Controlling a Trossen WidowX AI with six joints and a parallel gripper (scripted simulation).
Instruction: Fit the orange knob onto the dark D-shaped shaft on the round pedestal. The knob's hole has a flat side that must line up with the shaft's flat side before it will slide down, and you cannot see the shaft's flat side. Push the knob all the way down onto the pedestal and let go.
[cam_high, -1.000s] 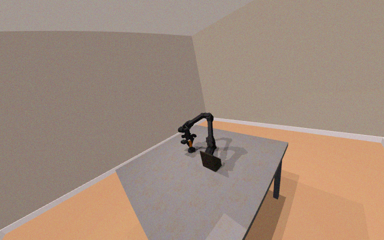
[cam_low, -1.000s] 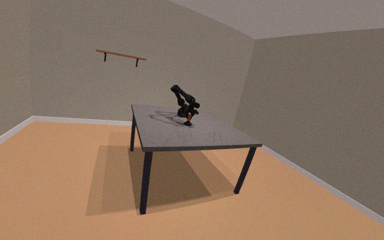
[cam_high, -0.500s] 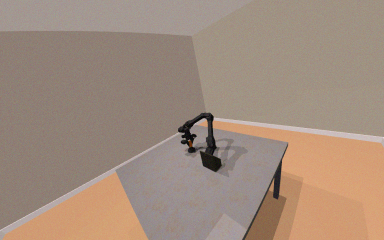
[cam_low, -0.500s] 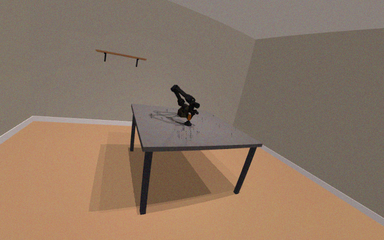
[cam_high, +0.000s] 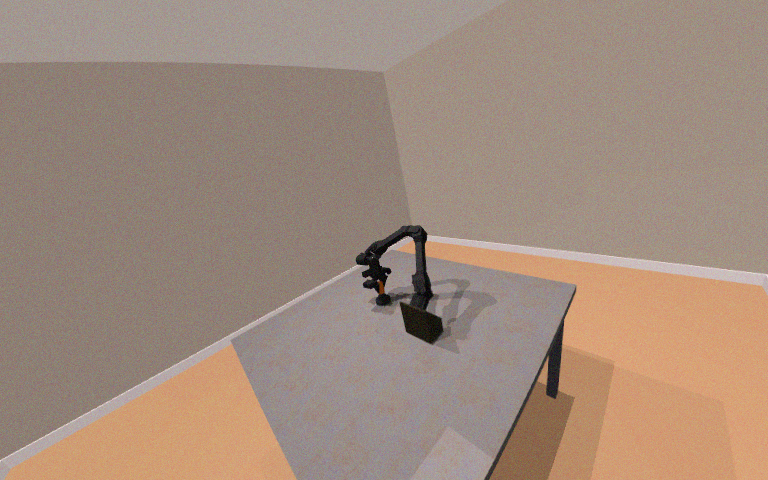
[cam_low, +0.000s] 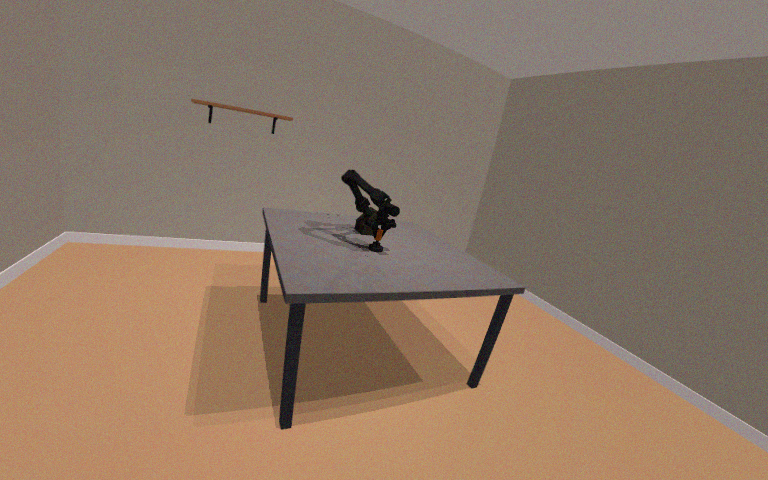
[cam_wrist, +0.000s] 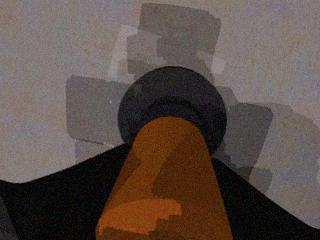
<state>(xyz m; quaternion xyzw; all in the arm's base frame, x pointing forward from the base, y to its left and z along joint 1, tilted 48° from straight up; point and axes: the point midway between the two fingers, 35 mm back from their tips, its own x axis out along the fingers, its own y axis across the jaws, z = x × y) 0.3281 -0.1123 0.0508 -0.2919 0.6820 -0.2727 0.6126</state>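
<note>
The room has plain beige walls and an orange floor, and a grey tabletop (cam_low: 339, 271) on dark legs carries the single black arm. The claw (cam_high: 380, 284) is closed partway on the orange knob (cam_wrist: 167, 207), its jaws pressed against the knob's sides. From the wrist view the knob hangs directly above the round pedestal (cam_wrist: 134, 103), its far end hiding the dark shaft, so contact cannot be confirmed. Risks from here: the hole's flat may not match the shaft's unseen flat, in which case a downward push would jam the knob on the shaft top or make it slip in the jaws. The knob looks slightly tilted in the side views, so it could cock on entry. Releasing before full seating would leave it perched high.
</note>
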